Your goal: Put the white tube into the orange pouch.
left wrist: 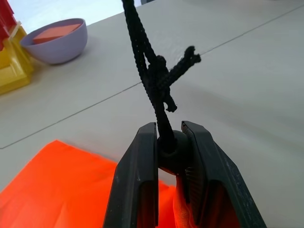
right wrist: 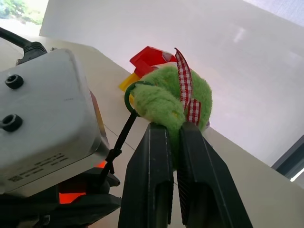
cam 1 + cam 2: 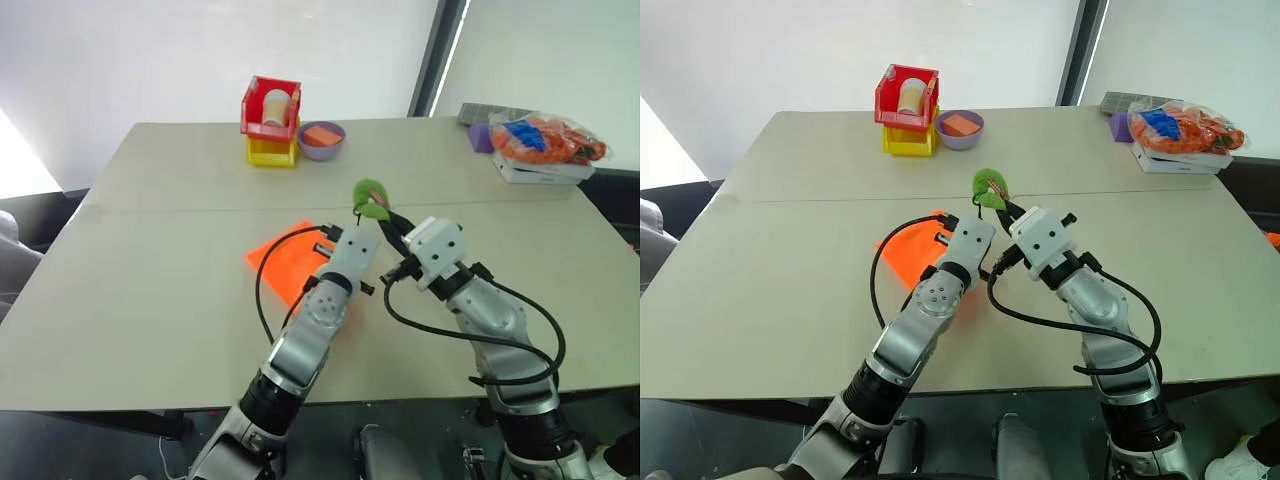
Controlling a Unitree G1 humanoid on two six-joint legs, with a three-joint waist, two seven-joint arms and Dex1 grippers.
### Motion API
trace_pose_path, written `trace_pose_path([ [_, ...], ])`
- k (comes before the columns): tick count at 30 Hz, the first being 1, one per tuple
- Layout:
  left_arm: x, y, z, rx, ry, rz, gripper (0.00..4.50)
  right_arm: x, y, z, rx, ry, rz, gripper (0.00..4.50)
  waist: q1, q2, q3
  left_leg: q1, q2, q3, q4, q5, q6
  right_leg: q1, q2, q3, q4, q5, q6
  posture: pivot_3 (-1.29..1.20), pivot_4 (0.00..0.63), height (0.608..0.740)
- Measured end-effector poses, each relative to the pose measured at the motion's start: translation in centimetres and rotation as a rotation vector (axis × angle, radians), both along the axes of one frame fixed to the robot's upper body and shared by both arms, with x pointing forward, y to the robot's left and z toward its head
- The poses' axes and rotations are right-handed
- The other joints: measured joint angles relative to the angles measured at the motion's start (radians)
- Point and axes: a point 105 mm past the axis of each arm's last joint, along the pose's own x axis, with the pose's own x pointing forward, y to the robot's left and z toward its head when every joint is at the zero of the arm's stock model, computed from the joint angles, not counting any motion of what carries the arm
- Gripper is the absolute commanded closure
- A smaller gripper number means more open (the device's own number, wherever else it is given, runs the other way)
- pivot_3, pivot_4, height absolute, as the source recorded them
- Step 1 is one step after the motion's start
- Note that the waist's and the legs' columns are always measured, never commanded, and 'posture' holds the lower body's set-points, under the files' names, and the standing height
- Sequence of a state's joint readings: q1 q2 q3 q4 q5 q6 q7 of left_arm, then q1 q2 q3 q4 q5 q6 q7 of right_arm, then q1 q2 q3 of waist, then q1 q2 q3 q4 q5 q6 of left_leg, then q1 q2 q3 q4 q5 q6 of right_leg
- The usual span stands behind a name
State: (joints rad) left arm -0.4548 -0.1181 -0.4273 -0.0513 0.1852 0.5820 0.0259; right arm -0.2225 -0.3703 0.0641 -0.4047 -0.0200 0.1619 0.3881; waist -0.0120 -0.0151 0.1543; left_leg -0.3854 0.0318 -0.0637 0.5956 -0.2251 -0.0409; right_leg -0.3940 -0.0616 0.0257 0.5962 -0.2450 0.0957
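The orange pouch [image 3: 290, 258] lies flat on the counter [image 3: 150, 280] near the centre, partly under the left arm. Its black cord [image 1: 151, 71] rises from the pouch mouth toward one o'clock, up to a fuzzy green tag [image 2: 171, 107] with a red-checked ribbon.

The left gripper [image 1: 170, 147] is closed on the cord's round black stopper, just below the knot, right at the pouch's edge; orange fabric shows beneath and between its fingers. The right gripper [image 2: 173, 137] is pinched shut on the green tag, holding it above the counter just past the pouch at about one o'clock from it, with the cord stretched between the two grippers. The two grippers sit close together, the right one slightly higher and to the three o'clock side of the left.

The white tube cannot be made out for certain in any of the views.

At the far edge, around eleven o'clock from the pouch, a red bin [image 3: 270, 108] holding a cream cylindrical item sits stacked on a yellow bin [image 3: 272, 152], with a lavender bowl [image 3: 321, 141] carrying an orange block just beside it. Far off at two o'clock lies a clear plastic bag [image 3: 548, 140] of orange and blue items.
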Motion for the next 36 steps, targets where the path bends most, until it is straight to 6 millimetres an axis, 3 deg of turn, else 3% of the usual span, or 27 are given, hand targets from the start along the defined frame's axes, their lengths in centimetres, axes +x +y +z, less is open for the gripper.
trace_pose_path([
  [6,0.3,1.6,-1.6,0.147,0.023,-0.142,4.24,0.9,-3.3,-0.5,-0.027,0.005,-0.142,4.5,0.001,0.0,0.0,0.0,0.0,0.0,0.0,0.0,0.0,0.0,0.0,0.0,0.0,0.002,-0.004,0.0,0.15,0.74],
  [15,-2.6,1.1,-3.6,0.226,0.132,-0.396,4.24,2.8,-7.5,-2.2,-0.1,0.053,-0.349,4.5,-0.002,0.001,0.0,0.001,0.0,0.0,0.0,0.0,0.0,0.001,0.0,0.0,0.0,0.002,-0.004,0.0,0.15,0.74],
  [23,-4.7,2.1,-5.0,0.313,0.212,-0.517,4.24,4.1,-8.9,-2.4,-0.144,0.059,-0.444,4.5,-0.001,0.001,-0.001,0.001,0.0,0.0,0.0,0.0,0.0,0.001,0.0,0.0,0.001,0.002,-0.004,0.0,0.15,0.74],
  [33,-4.9,2.6,-5.3,0.335,0.23,-0.528,4.24,4.5,-9.6,-2.7,-0.183,0.078,-0.462,4.5,-0.001,0.001,-0.001,0.001,0.0,0.0,0.0,0.0,0.0,0.001,0.0,0.0,0.001,0.002,-0.004,0.0,0.15,0.74],
  [36,-5.1,2.4,-5.1,0.282,0.259,-0.559,2.87,4.1,-9.5,-3.4,-0.201,0.124,-0.412,3.51,-0.001,0.001,-0.001,0.001,0.0,0.0,0.0,0.0,0.0,0.001,0.0,0.0,0.001,0.002,-0.004,0.0,0.15,0.74],
])
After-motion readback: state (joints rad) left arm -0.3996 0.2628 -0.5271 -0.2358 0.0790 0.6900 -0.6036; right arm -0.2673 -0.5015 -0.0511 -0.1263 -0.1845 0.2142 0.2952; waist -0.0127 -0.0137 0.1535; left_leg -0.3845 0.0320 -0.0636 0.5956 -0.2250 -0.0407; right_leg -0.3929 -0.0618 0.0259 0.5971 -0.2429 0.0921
